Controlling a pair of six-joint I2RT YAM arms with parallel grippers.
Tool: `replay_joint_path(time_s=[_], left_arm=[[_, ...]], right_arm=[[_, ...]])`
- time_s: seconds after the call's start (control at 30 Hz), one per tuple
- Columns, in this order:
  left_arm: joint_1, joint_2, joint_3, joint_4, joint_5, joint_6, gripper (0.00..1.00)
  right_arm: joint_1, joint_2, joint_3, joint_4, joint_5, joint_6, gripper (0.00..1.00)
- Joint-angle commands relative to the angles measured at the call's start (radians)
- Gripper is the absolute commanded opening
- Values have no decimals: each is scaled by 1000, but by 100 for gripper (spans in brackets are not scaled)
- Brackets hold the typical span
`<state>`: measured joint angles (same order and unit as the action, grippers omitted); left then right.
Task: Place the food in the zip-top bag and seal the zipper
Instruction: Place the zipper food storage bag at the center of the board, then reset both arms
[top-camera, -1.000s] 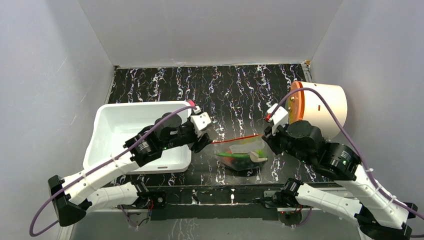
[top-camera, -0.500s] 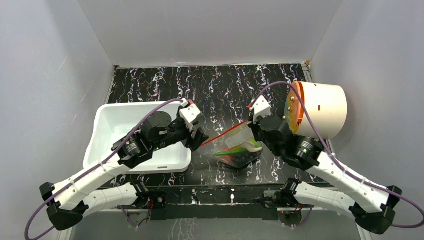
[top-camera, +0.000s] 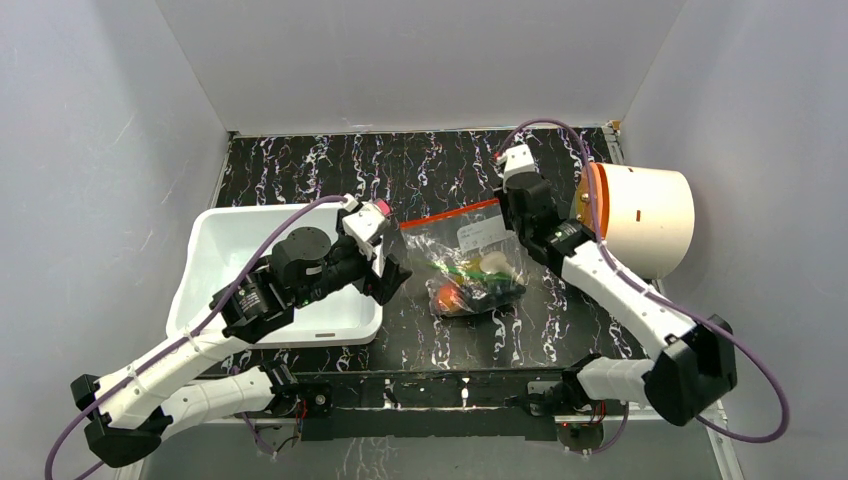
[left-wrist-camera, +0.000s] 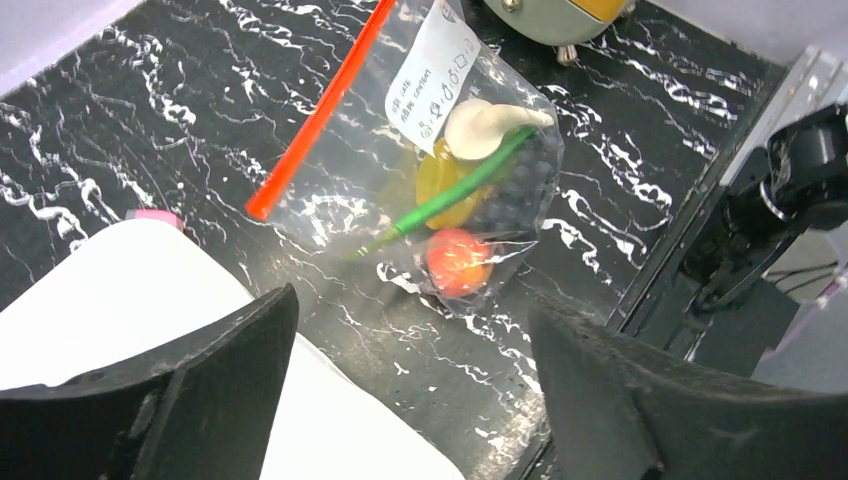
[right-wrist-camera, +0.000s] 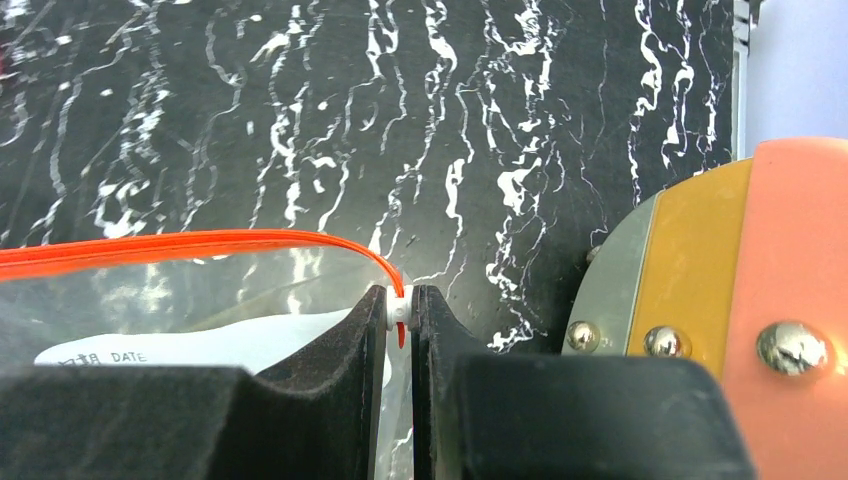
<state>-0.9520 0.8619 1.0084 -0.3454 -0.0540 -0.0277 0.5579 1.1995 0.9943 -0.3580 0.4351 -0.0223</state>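
Note:
The clear zip-top bag (top-camera: 470, 262) hangs from my right gripper over the black marbled table. It holds an orange ball (left-wrist-camera: 458, 262), a long green pod (left-wrist-camera: 450, 195), a beige mushroom (left-wrist-camera: 480, 125) and a yellow piece (left-wrist-camera: 438, 180). The orange-red zipper (top-camera: 448, 214) runs straight along the bag's far edge. My right gripper (right-wrist-camera: 400, 310) is shut on the zipper's white tip at the right end, and it also shows in the top view (top-camera: 508, 206). My left gripper (left-wrist-camera: 410, 400) is open and empty, above the table near the bag's left side, apart from the zipper's left end.
A white plastic bin (top-camera: 215, 265) stands at the left, under my left arm. A white cylinder with an orange end (top-camera: 640, 215) lies at the right, close to my right gripper. A small pink thing (left-wrist-camera: 155, 215) sits by the bin's corner.
My right gripper has swung toward the far wall with the zipper tip, dragging the bag away and pulling the strip straight. My left gripper now stands apart from the strip's left end.

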Motion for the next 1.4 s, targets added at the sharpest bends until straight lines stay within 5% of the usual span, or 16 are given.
replay_joint_path(time_s=[0.0,0.33,0.73,0.77,0.8,0.83,1.37], left_arm=[[4,-25,9,-14,-94,-68,97],[4,-71,22,-140,-278,-196,98],[4,13,75,-307,-562,-456,98],[4,20,80,-306,-551,-446,98],[3,27,84,-304,-538,-436,98],[4,28,87,-296,-523,-428,98],[3,-170,59,-79,-399,-392,98]], right_arm=[[-108,92,92,118,-83,20,0],[-181,239,148,161,-74,51,6],[-180,106,240,-51,-337,151,67],[-179,91,242,-71,-362,159,74],[-179,72,243,-88,-385,171,92],[-180,51,244,-101,-406,184,97],[-179,-357,182,-262,-580,351,98]])
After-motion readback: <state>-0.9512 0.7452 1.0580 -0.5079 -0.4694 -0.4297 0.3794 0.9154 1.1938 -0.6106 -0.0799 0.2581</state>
